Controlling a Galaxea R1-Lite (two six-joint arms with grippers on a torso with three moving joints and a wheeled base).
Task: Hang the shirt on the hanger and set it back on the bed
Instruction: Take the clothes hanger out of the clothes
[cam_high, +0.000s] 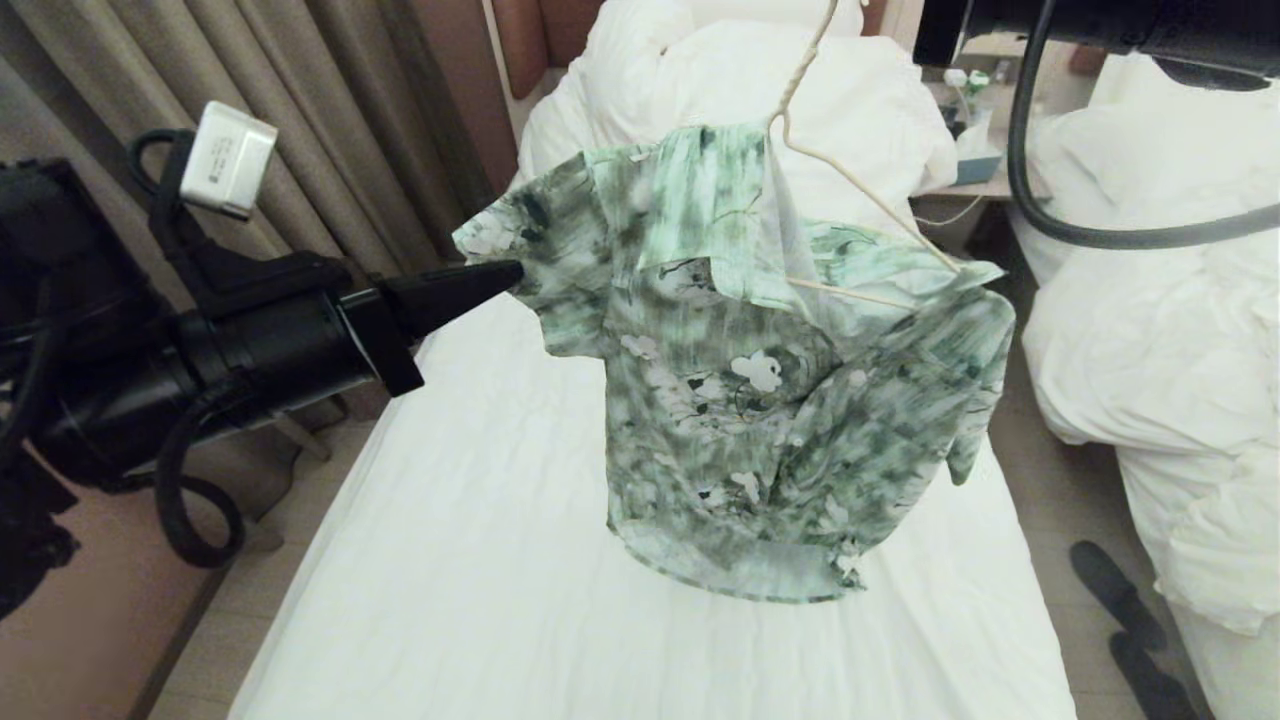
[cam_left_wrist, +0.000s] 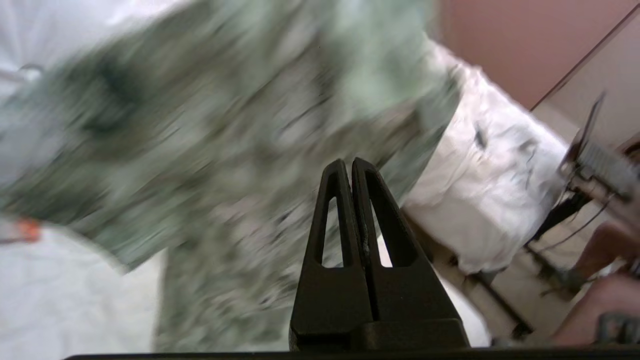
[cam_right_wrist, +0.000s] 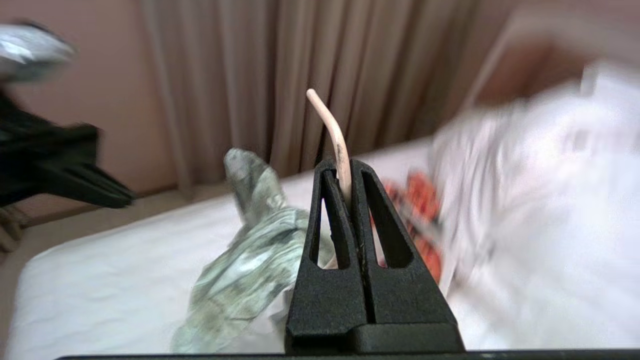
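Right hand (cam_right_wrist: 347, 167) pinches hanger (cam_right_wrist: 332, 132) hook (head view misses this); left hand (cam_high: 510, 272) closed, empty.

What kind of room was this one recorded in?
Likely a twin hotel room: two white beds side by side, a bedside table between them, and floor-length beige curtains.

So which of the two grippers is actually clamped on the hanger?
The right gripper: the hanger wire sits pinched between its shut fingers. The left gripper is shut on nothing, tip at the shirt sleeve.
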